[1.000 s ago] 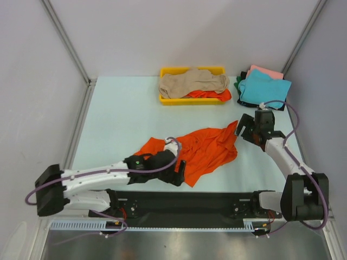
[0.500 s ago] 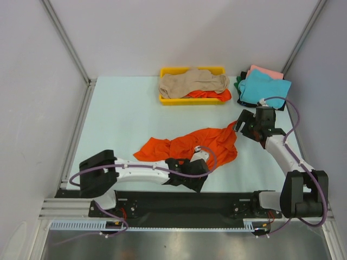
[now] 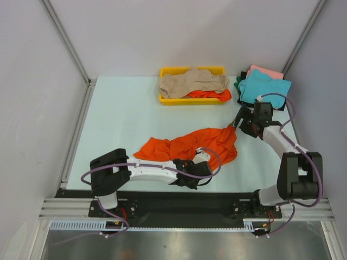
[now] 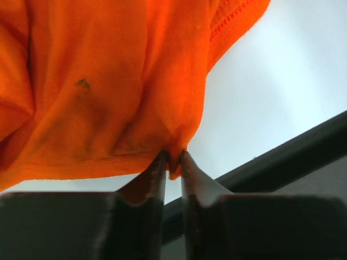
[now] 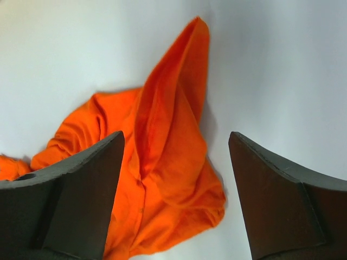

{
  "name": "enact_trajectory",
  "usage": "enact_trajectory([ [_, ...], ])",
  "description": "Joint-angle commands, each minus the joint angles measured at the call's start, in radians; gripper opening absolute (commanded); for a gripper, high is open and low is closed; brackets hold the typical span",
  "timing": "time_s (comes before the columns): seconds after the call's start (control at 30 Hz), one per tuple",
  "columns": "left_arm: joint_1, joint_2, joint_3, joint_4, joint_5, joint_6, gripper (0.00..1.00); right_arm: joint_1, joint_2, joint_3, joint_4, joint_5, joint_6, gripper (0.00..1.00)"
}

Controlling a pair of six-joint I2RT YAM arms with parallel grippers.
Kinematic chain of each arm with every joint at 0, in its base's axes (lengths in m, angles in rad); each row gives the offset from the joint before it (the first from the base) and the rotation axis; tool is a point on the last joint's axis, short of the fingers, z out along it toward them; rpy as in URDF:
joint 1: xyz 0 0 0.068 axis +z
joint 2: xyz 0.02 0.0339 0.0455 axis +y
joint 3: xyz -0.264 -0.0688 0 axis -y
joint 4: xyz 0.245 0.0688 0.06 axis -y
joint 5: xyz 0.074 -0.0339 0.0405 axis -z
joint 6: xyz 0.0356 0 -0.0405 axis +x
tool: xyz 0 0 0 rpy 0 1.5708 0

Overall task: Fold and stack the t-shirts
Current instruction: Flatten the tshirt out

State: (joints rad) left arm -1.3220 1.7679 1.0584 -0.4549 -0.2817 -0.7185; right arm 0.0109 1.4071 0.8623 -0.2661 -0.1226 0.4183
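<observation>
- Orange t-shirt [image 3: 187, 145] is lying crumpled at the front of the table [image 3: 124, 119].
- Left gripper [image 4: 173, 158] is pinching its hem, jaws closed on cloth.
- Right gripper [image 5: 176, 138] is hovering spread wide over its far corner.

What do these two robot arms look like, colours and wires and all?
The left arm and right arm share white tubular links, chunky black joints and a looping purple cable. The left pincer and right pincer each have two dark, wedge-shaped fingers.
</observation>
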Motion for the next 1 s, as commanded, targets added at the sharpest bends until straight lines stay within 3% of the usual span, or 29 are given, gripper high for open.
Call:
enact_trajectory([
  [0.0,-0.009,0.027,-0.026,-0.001,-0.017,-0.03,0.12,-0.002,0.081,0.089,0.057,-0.034,0.007,0.82],
  [0.03,-0.009,0.024,-0.032,0.008,-0.017,-0.033,0.05,-0.003,0.099,0.101,0.06,-0.028,0.007,0.82],
  [0.1,-0.009,0.013,-0.05,0.018,-0.017,-0.041,0.01,-0.003,0.159,0.142,0.062,-0.023,0.004,0.82],
  [0.47,-0.009,-0.004,-0.103,0.045,-0.01,-0.062,0.0,0.001,0.408,0.303,0.054,-0.014,0.001,0.79],
  [0.57,-0.009,-0.019,-0.12,0.05,-0.011,-0.068,0.0,0.0,0.429,0.326,0.039,-0.006,-0.006,0.74],
  [0.6,-0.009,-0.024,-0.127,0.051,-0.013,-0.073,0.0,0.001,0.431,0.325,0.042,-0.009,-0.006,0.68],
  [0.7,-0.009,-0.045,-0.133,0.045,-0.02,-0.076,0.0,0.008,0.434,0.322,0.054,-0.026,-0.001,0.35],
  [0.73,-0.008,-0.054,-0.133,0.041,-0.028,-0.078,0.0,0.009,0.437,0.325,0.057,-0.037,-0.003,0.15],
  [0.77,-0.008,-0.064,-0.132,0.033,-0.033,-0.078,0.0,0.012,0.443,0.33,0.054,-0.043,-0.009,0.0],
  [0.97,0.012,-0.269,-0.002,-0.23,-0.202,-0.082,0.0,0.02,0.365,0.406,-0.038,-0.06,-0.044,0.0],
])
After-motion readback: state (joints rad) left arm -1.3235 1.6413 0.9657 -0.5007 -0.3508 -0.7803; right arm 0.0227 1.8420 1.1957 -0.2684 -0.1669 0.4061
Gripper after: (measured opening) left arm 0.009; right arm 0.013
